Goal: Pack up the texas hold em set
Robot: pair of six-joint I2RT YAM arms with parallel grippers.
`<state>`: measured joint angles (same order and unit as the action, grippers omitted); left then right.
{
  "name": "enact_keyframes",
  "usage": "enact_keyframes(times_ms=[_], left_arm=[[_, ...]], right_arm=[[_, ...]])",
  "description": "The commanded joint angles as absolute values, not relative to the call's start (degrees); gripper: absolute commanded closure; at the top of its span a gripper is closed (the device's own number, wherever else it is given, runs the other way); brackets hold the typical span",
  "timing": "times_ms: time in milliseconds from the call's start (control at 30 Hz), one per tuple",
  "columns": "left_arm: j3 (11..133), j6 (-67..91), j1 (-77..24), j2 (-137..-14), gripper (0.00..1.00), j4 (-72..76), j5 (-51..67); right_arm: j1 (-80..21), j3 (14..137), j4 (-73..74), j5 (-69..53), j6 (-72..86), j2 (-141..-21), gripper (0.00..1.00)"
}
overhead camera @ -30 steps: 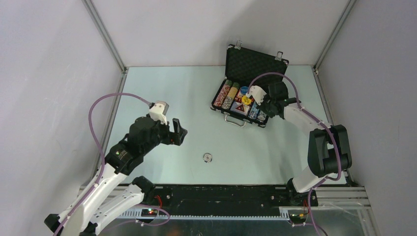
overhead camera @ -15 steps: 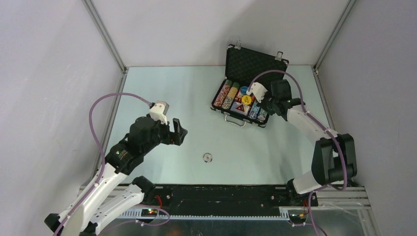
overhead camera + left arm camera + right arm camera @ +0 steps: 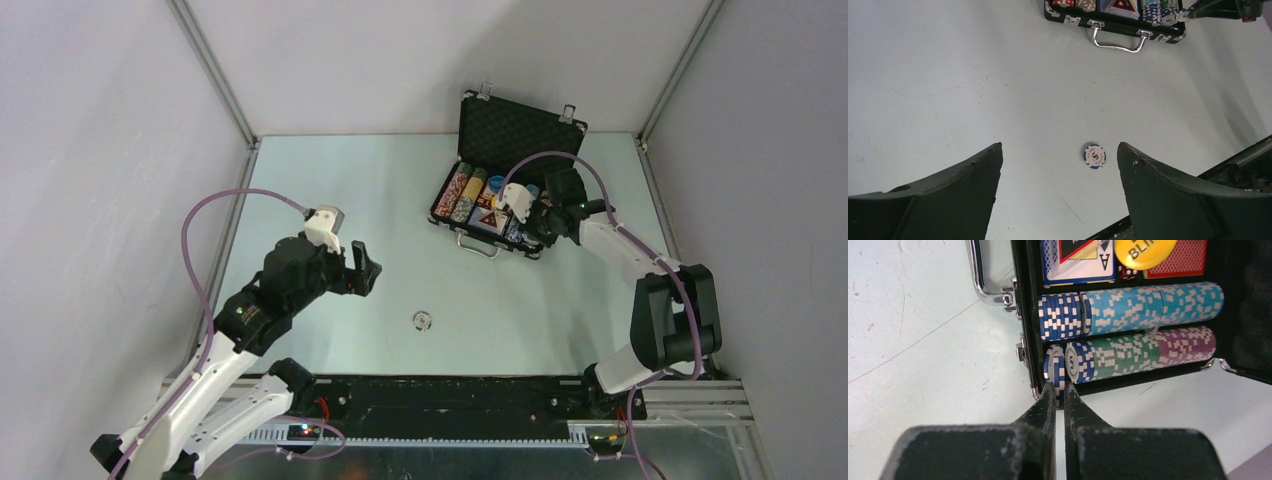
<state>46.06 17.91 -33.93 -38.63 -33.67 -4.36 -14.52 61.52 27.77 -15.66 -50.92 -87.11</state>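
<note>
- The black briefcase (image 3: 515, 130) sits on the bench (image 3: 340, 200) at about 1 o'clock. Its foam-lined lid stands open at the far side and its silver handle (image 3: 478, 245) faces the arms.
- In the right wrist view, the case holds two rows of chips lying on edge: a blue and turquoise row (image 3: 1128, 307), and beside it a blue, green and purple row (image 3: 1143, 352).
- Past those rows lie a yellow disc (image 3: 1143, 250), a small red die (image 3: 1127, 272), a face-up card (image 3: 1075, 265) and a red-backed deck (image 3: 1183, 260).
- The right jaws are pinched nearly shut on the rim of a blue-and-white chip (image 3: 1054, 371). This chip stands on edge at the handle end of the green and purple row, against the case wall.
- The left arm (image 3: 290, 275) hangs over the bench at about 8 o'clock, with the left jaws spread wide and holding nothing.
- One loose chip (image 3: 1094, 155) lies flat on the bench at about 6 o'clock, well apart from the case. In the left wrist view it appears between the two fingers (image 3: 948, 200).
</note>
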Motion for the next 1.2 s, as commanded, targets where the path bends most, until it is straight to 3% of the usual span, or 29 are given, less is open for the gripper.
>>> enact_keyframes(times_ms=[0,700,1167], left_arm=[[45.48,16.56,-33.71,-38.78,0.11,-32.78,-4.42],[45.5,16.5,-33.66,-38.85,0.11,-32.76,-4.38],[45.53,16.44,-33.69,-38.96,0.11,-32.73,-4.33]], right_arm=[[-14.59,63.06,27.9,-14.57,-51.99,-88.41,1.0],[-15.0,63.09,23.52,-7.24,-55.78,-94.36,1.0],[-15.55,63.06,22.62,-10.53,-55.89,-96.89,1.0]])
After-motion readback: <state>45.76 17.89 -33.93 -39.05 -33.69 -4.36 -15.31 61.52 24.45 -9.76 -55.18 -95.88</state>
